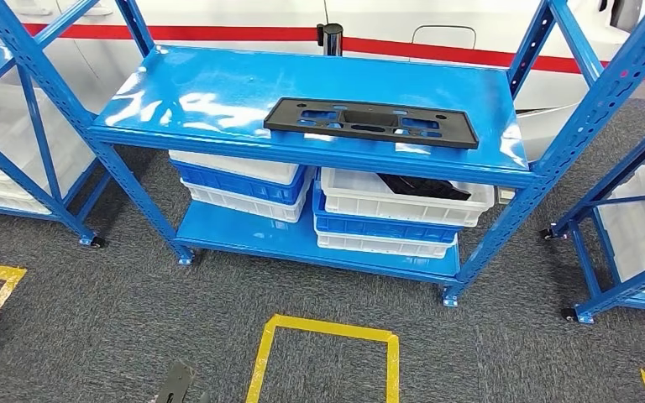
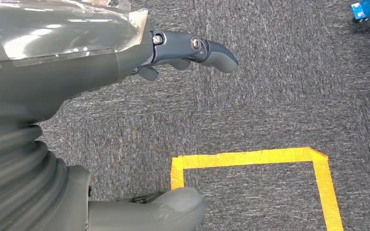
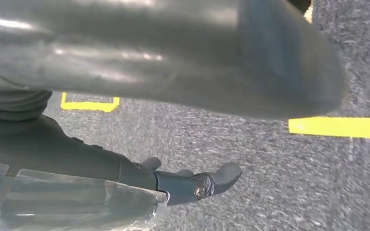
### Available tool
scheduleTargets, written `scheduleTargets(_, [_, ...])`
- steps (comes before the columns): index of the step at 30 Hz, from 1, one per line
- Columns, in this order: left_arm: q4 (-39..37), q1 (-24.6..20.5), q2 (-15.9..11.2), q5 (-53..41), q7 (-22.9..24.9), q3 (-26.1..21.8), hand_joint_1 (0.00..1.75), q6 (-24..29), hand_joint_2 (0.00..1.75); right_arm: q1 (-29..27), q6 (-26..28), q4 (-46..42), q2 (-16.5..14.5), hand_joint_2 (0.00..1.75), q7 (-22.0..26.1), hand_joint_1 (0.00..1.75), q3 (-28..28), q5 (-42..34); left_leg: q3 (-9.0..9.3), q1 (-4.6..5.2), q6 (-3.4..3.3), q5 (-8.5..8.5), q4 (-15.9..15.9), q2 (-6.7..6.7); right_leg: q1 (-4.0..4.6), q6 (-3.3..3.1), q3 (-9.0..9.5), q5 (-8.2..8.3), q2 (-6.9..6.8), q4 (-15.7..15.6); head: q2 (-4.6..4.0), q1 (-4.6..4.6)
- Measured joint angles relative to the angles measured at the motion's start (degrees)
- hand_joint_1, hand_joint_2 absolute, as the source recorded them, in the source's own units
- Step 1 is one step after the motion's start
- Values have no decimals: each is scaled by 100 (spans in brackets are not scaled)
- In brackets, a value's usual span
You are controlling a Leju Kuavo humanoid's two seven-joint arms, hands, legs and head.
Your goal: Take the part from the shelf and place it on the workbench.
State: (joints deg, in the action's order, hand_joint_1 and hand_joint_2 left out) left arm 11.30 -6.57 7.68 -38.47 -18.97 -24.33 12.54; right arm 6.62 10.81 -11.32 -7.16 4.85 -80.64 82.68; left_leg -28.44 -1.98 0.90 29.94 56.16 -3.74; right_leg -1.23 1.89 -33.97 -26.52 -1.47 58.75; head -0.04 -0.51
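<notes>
While the robot stands in front of the blue shelf (image 1: 218,92), the black part (image 1: 371,122) lies flat on the top board of this shelf, toward its right half and close to the front edge. It is a long, thin plate with several openings cut through it, and nothing touches it. Under the top board, on the lower board, two stacks of white and blue crates (image 1: 239,180) stand side by side; the upper crate of the right stack (image 1: 403,197) contains some dark object that I cannot identify. On the grey carpet (image 1: 92,319) before the shelf there is a square outline of yellow tape (image 1: 327,332). The left robot hand (image 2: 125,130) hangs low over the carpet, beside a corner of yellow tape; it holds nothing, with the thumb (image 2: 159,211) well apart from the dark fingers (image 2: 207,50), which are slightly bent. The right robot hand (image 3: 139,159) is also low above the carpet and holds nothing; its dark fingers (image 3: 207,180) stretch out with a light curve. Both robot hands are therefore well apart from the part, which rests higher up on the shelf and further forward.
</notes>
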Motion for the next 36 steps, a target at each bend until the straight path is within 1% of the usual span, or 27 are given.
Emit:
scheduleTargets(2, [0,0,1,1,12,0,0,-7,175,0,-19,0,1,175,-40,0,5,14,4,6,14,1,0,0,3,0,1,0,0,0,0,1])
scheduleTargets(6, [0,0,-1,1,18,-2,0,-23,175,0,-28,0,1,175,-75,0,38,37,19,27,30,10,1,0,1,0,12,1,-1,-1,0,0])
scheduleTargets(24, [0,0,-1,1,87,-4,0,-25,175,0,-20,0,1,175,-123,0,84,67,26,39,26,15,4,0,-10,1,22,1,-1,-8,0,0])
scheduleTargets(26, [0,0,-1,1,84,-4,0,-30,175,0,-6,0,1,87,-124,0,91,70,26,39,26,15,4,0,-10,1,23,1,-1,-8,0,0])
scheduleTargets(27, [0,0,-1,1,81,-4,0,-31,131,0,-1,0,1,44,-124,0,92,71,26,39,26,15,4,0,-10,1,23,1,-1,-8,0,0])
scheduleTargets(28, [0,0,-1,1,74,-5,0,-32,87,0,3,0,1,44,-119,0,93,72,26,39,26,15,4,0,-10,1,23,1,-1,-8,0,0])
scheduleTargets(30, [0,0,-1,3,48,-7,0,-32,0,-1,8,0,1,131,-75,0,96,73,26,39,26,15,4,0,-10,1,23,1,-1,-8,0,1])
scheduleTargets(31, [0,0,-1,5,29,-8,0,-32,0,-1,10,0,1,175,-37,0,98,73,26,39,26,15,4,0,-10,1,23,1,-1,-8,0,1])
scheduleTargets(36, [0,1,-2,7,-15,-10,0,-23,0,-1,19,0,1,175,65,0,101,40,26,40,26,15,4,0,-10,1,23,1,-1,-8,0,1])
